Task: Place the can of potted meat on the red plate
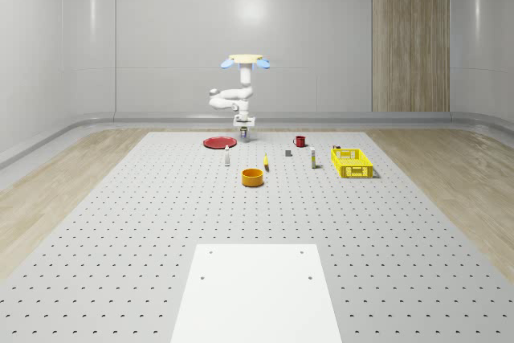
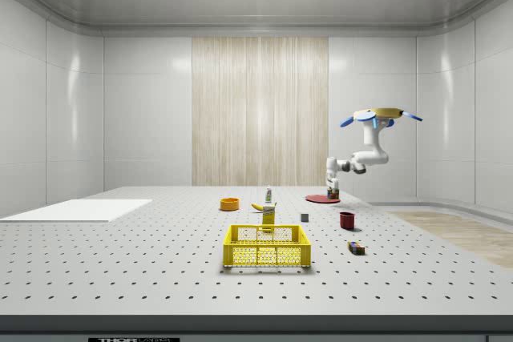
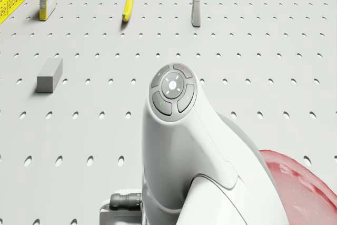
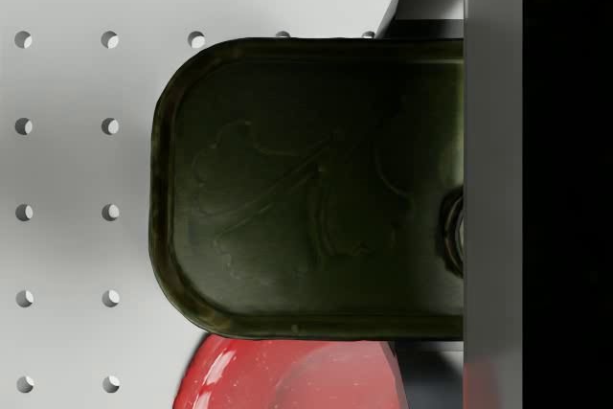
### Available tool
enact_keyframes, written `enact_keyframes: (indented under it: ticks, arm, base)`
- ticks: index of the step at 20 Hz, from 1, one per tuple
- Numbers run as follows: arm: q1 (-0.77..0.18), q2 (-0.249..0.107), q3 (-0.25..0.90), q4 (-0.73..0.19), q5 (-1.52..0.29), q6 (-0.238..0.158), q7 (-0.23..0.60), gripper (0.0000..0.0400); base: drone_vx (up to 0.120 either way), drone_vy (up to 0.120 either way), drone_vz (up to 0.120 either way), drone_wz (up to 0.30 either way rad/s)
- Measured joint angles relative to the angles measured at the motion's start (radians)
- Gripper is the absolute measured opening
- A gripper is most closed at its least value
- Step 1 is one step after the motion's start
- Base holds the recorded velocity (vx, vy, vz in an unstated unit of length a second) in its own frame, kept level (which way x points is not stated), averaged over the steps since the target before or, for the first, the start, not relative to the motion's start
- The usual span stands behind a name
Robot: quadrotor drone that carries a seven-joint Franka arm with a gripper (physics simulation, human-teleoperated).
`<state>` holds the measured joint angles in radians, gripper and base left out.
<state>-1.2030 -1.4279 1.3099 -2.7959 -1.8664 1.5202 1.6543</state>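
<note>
The drone (image 1: 245, 60) hovers above the far part of the table, just right of the red plate (image 1: 218, 142) in the whole-scene view. Its white arm (image 3: 179, 130) hangs down, and the gripper (image 1: 245, 124) is shut on the can of potted meat (image 4: 316, 189). In the wrist view the dark can lies flat against one finger (image 4: 493, 179), with the plate's rim (image 4: 297, 375) showing past its edge. In the side view the gripper (image 2: 332, 187) holds the can beside the plate (image 2: 322, 198). The drone view has the plate (image 3: 300, 188) beside the arm.
Nearer the front lie a white bottle (image 1: 227, 158), a banana (image 1: 266, 162), an orange bowl (image 1: 253, 177), a grey block (image 1: 288, 152), a small box (image 1: 312, 159), a red mug (image 1: 299, 140) and a yellow basket (image 1: 352, 162). A white panel (image 1: 257, 291) covers the front.
</note>
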Motion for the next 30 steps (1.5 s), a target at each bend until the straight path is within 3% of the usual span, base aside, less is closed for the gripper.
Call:
enact_keyframes:
  ticks: [30]
  arm:
    - [-0.013, -0.047, 0.006, 0.003, 0.021, 0.043, 0.011, 0.0287]
  base:
    - [0.009, -0.120, 0.000, 0.000]
